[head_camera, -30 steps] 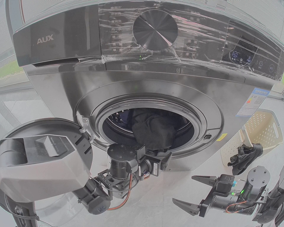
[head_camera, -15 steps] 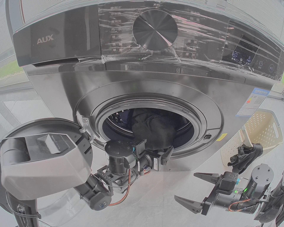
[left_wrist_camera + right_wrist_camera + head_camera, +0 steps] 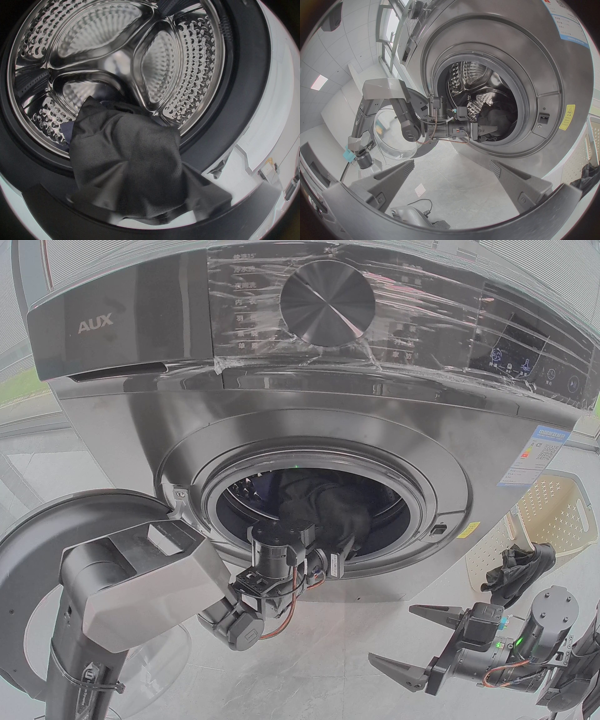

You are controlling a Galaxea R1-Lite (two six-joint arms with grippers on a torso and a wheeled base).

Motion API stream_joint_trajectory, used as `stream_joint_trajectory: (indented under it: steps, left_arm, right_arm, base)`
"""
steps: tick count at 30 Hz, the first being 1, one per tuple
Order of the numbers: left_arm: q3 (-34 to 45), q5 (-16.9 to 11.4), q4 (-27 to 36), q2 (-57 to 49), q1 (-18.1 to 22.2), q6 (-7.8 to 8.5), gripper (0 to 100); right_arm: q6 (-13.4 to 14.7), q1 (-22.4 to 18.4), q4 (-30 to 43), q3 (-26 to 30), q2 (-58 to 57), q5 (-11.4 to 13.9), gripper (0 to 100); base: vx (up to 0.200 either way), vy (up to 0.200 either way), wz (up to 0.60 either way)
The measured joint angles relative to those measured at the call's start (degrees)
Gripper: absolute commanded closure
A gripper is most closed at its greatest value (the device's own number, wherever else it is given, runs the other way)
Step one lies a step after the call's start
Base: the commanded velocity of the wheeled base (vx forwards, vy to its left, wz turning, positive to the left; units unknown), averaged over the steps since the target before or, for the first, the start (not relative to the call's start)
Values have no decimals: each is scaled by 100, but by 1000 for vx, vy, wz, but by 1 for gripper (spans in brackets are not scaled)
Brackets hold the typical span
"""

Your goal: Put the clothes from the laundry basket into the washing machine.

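Head view: the left tool (image 3: pixel 340 549) sits at the washing machine (image 3: pixel 475 446) door opening against a black garment (image 3: pixel 331 509) spilling over the lip. The right tool (image 3: pixel 390 638) gapes wide above the floor. Another dark garment (image 3: pixel 515 571) hangs on the laundry basket (image 3: pixel 562 509).

Left wrist view: the black garment (image 3: pixel 131 162) drapes out of the drum (image 3: pixel 175 62); I cannot tell the left tool's grip.

Right wrist view: the right tool (image 3: pixel 450 165) is spread wide.

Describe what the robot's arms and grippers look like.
Left arm: angular silver-grey shell, black round joints, an orange cable looping at the wrist. Right gripper: black, with two long pointed fingers; green light and orange cable behind it.
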Motion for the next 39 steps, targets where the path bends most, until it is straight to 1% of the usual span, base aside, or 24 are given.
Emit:
stream_joint_trajectory:
  steps: [7,11,16,22,27,31,34,39]
  left_arm:
    - [-529,-11,128,304,154,-4,100]
    - [-885,33,133,391,240,-20,100]
    - [-1640,260,123,553,391,-24,100]
    - [-2922,644,134,934,617,-13,100]
    - [-3584,778,308,1207,756,-9,100]
    - [-3928,868,536,1329,816,-15,100]
    - [-4017,950,796,1384,811,-15,100]
    - [-4179,962,1012,1456,775,-37,100]
  right_arm:
    - [-4,0,0,0,0,11,0]
    - [-4,7,0,0,2,9,0]
    - [-6,7,-2,0,2,6,0]
    - [-6,13,-2,0,9,6,0]
    - [-4,18,-2,0,15,9,0]
    - [0,18,0,0,28,13,0]
    - [0,18,-2,0,39,17,0]
    - [2,18,0,0,50,20,0]
  base:
    - [0,0,0]
    - [0,0,0]
    - [0,0,0]
    - [0,0,0]
    - [0,0,0]
    - [0,0,0]
    - [0,0,0]
    - [0,0,0]
